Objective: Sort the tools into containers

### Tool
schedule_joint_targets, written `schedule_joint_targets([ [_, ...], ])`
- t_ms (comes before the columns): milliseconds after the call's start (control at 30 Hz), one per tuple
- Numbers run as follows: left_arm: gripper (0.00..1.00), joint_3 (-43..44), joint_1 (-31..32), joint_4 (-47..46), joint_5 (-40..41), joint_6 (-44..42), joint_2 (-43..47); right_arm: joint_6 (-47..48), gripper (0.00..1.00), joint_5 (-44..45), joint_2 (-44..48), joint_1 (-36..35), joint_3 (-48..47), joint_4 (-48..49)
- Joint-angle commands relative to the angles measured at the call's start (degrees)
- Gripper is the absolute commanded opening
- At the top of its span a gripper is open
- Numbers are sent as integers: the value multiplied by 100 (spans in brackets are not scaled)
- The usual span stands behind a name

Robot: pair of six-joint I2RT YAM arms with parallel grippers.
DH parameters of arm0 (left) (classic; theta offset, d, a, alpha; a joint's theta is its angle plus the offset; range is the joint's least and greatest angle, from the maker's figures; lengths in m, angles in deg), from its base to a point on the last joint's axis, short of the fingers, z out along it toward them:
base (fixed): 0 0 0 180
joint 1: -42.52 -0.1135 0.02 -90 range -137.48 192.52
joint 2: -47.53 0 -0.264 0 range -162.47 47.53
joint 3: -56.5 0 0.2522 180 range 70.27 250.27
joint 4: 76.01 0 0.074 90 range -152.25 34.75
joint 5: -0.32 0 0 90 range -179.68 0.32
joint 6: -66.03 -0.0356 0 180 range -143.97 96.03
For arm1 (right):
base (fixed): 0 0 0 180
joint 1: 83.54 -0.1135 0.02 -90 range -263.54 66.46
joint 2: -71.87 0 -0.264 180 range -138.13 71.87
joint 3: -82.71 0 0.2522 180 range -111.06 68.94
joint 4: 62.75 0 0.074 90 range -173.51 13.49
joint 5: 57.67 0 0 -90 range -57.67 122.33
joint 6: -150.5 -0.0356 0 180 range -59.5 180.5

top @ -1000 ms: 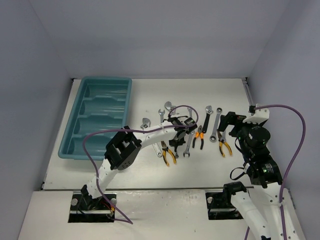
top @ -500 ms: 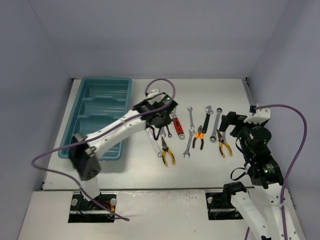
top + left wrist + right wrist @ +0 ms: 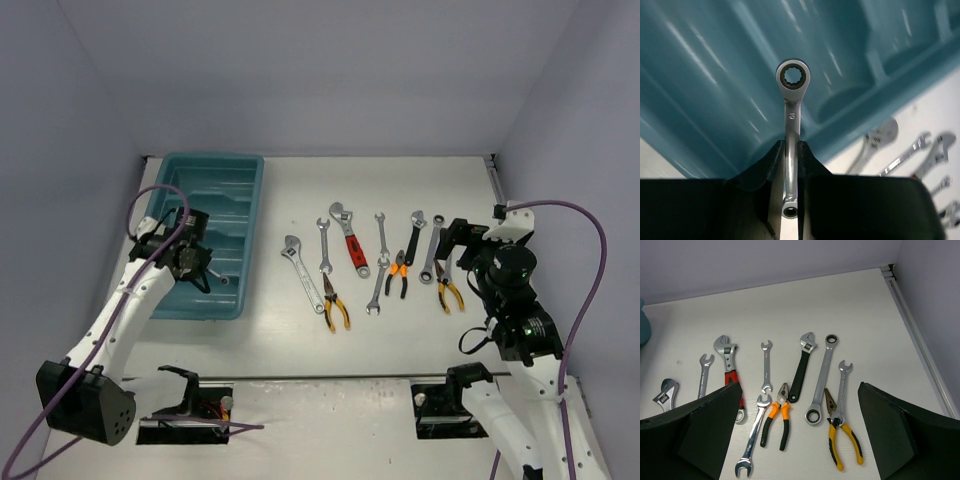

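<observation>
My left gripper [image 3: 197, 265] is shut on a small silver ring wrench [image 3: 222, 281] and holds it over the near part of the teal tray [image 3: 236, 170]. In the left wrist view the wrench [image 3: 792, 80] sticks out between the fingers [image 3: 812, 167], ring end forward, above a compartment of the tray [image 3: 700, 85]. My right gripper [image 3: 455, 245] is open and empty, hovering by the right end of the tool row. In the right wrist view it [image 3: 799, 432] hangs over the orange pliers [image 3: 776, 420], a ratchet wrench [image 3: 822, 377] and the yellow pliers [image 3: 842, 440].
Several tools lie in a row on the white table right of the tray: a silver adjustable wrench [image 3: 293, 250], a red-handled adjustable wrench [image 3: 352, 240], yellow pliers [image 3: 335, 308], a black-handled adjustable wrench [image 3: 414, 235] and more wrenches. A rail [image 3: 493, 180] runs along the table's right edge.
My left arm has swung left from the tool row to the tray, carrying the small wrench. The right arm has barely moved.
</observation>
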Motion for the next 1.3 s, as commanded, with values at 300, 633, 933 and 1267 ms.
schedule_joint_targets([
  [300,26,-893,-1023,-61,191,424,-103,-266,100,19,-130,-107,-2,334],
  [633,61,-732,-1375,-92,-33,-34,-159,-520,100,170,-693,-99,-12,325],
  [933,79,619,-1342,-143,-511,-2583,120,-1320,72,692,-3012,-2,-1119,-166],
  [1267,78,854,-1217,-245,-2479,-4715,667,-1605,50,329,-5790,797,-2054,-413],
])
